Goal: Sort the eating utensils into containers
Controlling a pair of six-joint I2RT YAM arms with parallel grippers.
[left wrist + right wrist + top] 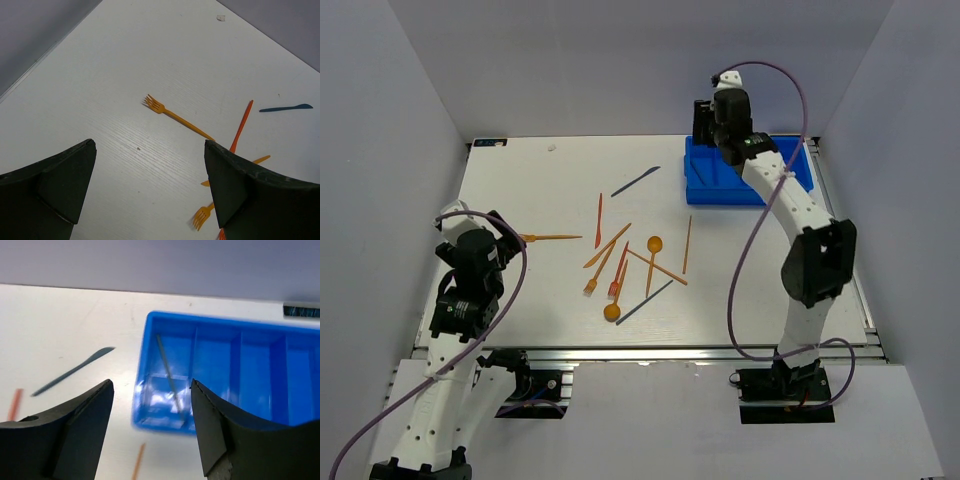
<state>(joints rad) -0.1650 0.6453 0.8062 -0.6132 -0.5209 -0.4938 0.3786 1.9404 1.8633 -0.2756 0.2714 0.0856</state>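
Observation:
Several orange, red-orange and dark grey-blue utensils lie scattered mid-table, among them an orange fork [555,238], a dark knife [636,181], a round spoon [612,312] and an orange knife [687,244]. The blue divided tray [800,170] sits at the back right. My right gripper [710,125] hangs open and empty over the tray's left end [150,325]. One slim dark utensil [169,377] lies in the leftmost compartment. My left gripper [510,232] is open and empty at the table's left, just left of the orange fork [175,116].
The left wrist view shows a red-orange knife [241,126], a dark knife [286,108] and another orange fork [202,216]. The right wrist view shows a dark knife [72,371] on the table left of the tray. Grey walls enclose the table.

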